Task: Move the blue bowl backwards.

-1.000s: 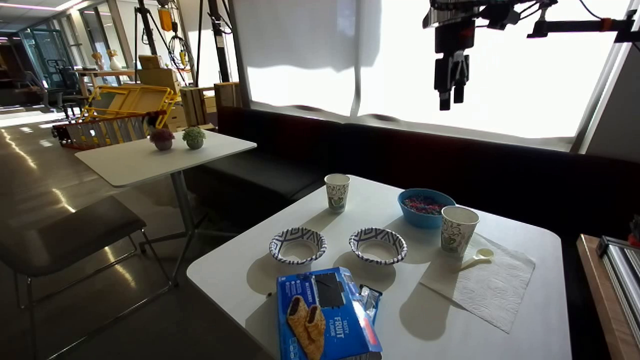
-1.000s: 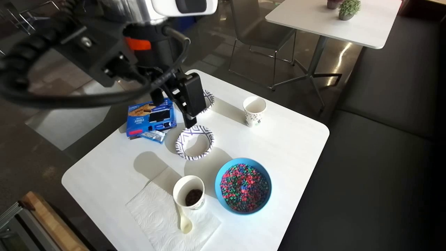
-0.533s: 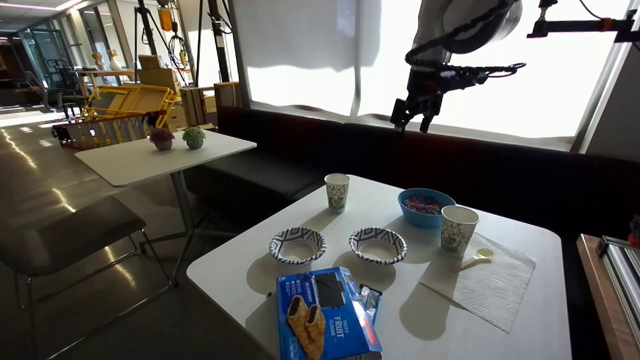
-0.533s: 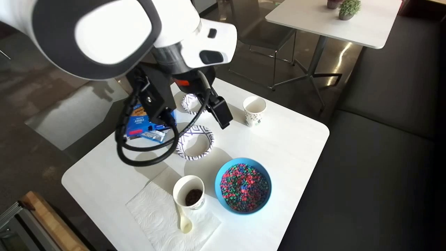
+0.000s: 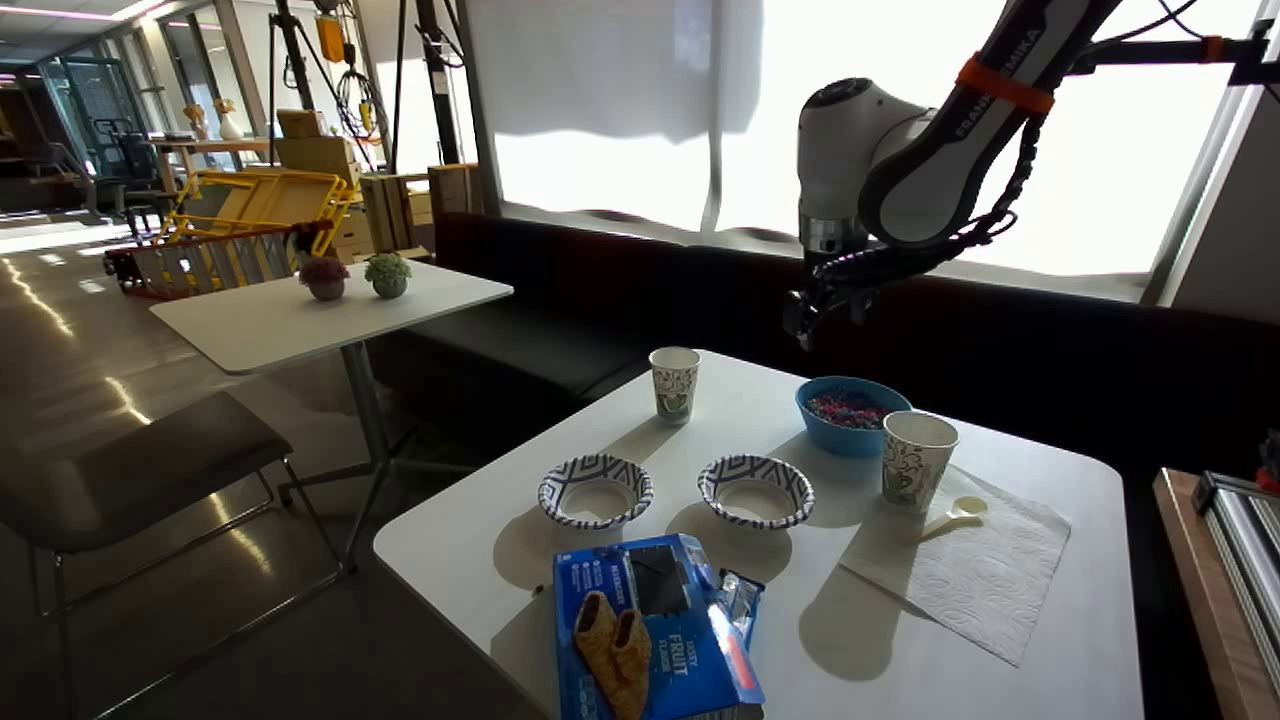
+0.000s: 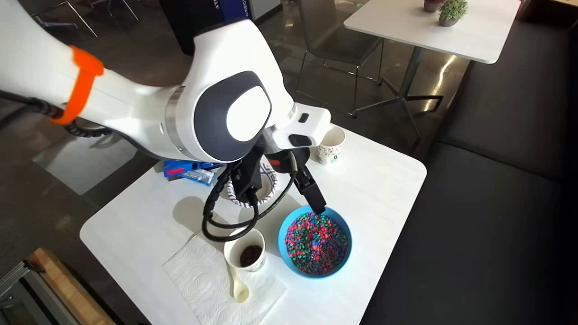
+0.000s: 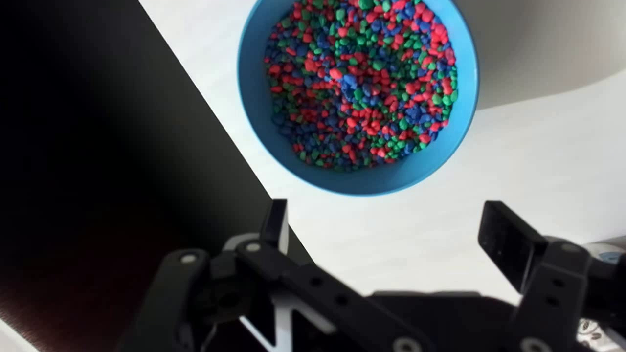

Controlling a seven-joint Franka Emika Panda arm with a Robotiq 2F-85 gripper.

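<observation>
The blue bowl (image 5: 845,440) stands upright on the white table, filled with red, green and blue pebbles. In an exterior view, its rim (image 6: 283,239) shows right of a paper cup. In the wrist view, the bowl (image 7: 362,181) lies ahead of the fingertips, its near rim just beyond the gap. My gripper (image 7: 385,220) is open wide with nothing between its fingers. In an exterior view, the gripper (image 5: 832,325) hangs above the table beyond the bowl, apart from it. In an exterior view, one finger (image 6: 316,201) overlaps the bowl's edge; the other finger is hidden.
A paper cup (image 5: 915,465) stands close beside the bowl. A paper towel (image 5: 990,590) with a spoon (image 5: 965,510) lies near it. Two patterned bowls (image 5: 755,467), another paper cup (image 5: 675,385) and a snack box (image 5: 690,660) share the table. A dark bench (image 6: 487,225) borders the table edge.
The arm has come down from high up and moved across toward the blue bowl; its gripper is still well above the table, near the bowl. The bowl and other table items have not moved.
</observation>
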